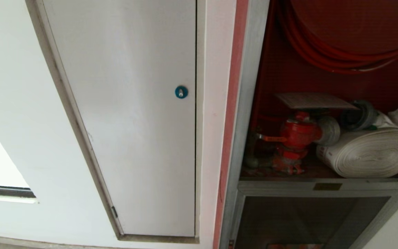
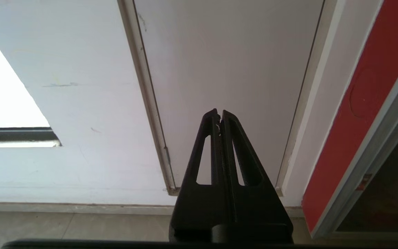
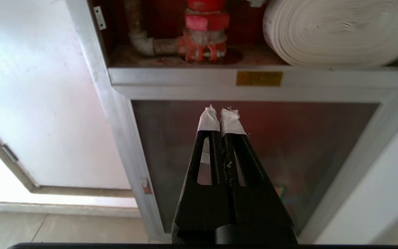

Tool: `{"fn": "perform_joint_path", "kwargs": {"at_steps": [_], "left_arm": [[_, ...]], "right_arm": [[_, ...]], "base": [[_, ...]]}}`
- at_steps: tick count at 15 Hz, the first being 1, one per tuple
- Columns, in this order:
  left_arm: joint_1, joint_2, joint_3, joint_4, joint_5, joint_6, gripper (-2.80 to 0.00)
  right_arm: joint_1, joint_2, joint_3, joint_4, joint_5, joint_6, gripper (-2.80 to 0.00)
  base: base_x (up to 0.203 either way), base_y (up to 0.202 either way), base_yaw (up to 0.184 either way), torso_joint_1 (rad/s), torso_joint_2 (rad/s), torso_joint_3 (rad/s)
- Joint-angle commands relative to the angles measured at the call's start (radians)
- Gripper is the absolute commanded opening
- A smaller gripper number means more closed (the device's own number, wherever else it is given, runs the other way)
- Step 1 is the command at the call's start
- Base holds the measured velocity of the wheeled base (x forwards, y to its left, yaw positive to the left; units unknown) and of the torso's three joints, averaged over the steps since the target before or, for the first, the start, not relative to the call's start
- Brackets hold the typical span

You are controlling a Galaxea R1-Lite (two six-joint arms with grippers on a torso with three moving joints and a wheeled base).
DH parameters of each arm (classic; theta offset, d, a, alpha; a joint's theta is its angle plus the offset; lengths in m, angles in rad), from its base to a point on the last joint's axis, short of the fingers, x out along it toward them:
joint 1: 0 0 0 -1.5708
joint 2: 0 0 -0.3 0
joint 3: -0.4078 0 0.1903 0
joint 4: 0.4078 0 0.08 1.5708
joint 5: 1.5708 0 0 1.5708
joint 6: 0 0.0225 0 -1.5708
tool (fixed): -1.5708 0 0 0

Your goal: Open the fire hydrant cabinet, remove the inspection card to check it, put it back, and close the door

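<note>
The fire hydrant cabinet [image 1: 250,86] stands with its upper compartment open and no glass across it. Inside are the red hose reel [image 1: 344,38], the red valve [image 1: 297,133] and the white rolled hose [image 1: 368,152]. The inspection card [image 1: 314,101] lies flat on top of the valve. The door is only just in view, at the right edge beside the hose. My right gripper [image 3: 221,112], its tips wrapped in white tape, is shut and empty in front of the lower dark glass panel [image 3: 288,145], below the valve [image 3: 204,24]. My left gripper [image 2: 219,112] is shut and empty, facing the plain white door [image 2: 226,62]. Neither gripper appears in the head view.
A plain white door [image 1: 133,121] with a round blue lock [image 1: 181,92] fills the wall left of the cabinet. A small orange label [image 3: 258,78] sits on the silver crossbar under the hose [image 3: 337,31]. Floor tiles [image 2: 64,224] run along the wall's foot.
</note>
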Motion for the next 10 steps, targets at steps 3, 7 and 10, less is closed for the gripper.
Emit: {"fn": "perform_joint_path", "kwargs": {"at_steps": [3, 7, 10], "left_arm": [[0.000, 0.001, 0.006, 0.000, -0.001, 0.000, -2.80], [0.000, 0.001, 0.006, 0.000, 0.000, 0.000, -2.80], [0.000, 0.001, 0.006, 0.000, -0.001, 0.000, -2.80]], "right_arm": [[0.001, -0.002, 0.000, 0.000, 0.000, 0.000, -2.80], [0.000, -0.002, 0.000, 0.000, 0.000, 0.000, -2.80], [0.000, -0.003, 0.000, 0.000, 0.000, 0.000, -2.80]], "base": [[0.198, 0.000, -0.002, -0.001, 0.00, 0.003], [0.196, 0.000, -0.001, 0.002, 0.00, 0.001], [0.195, 0.000, -0.001, 0.000, 0.00, 0.001]]}}
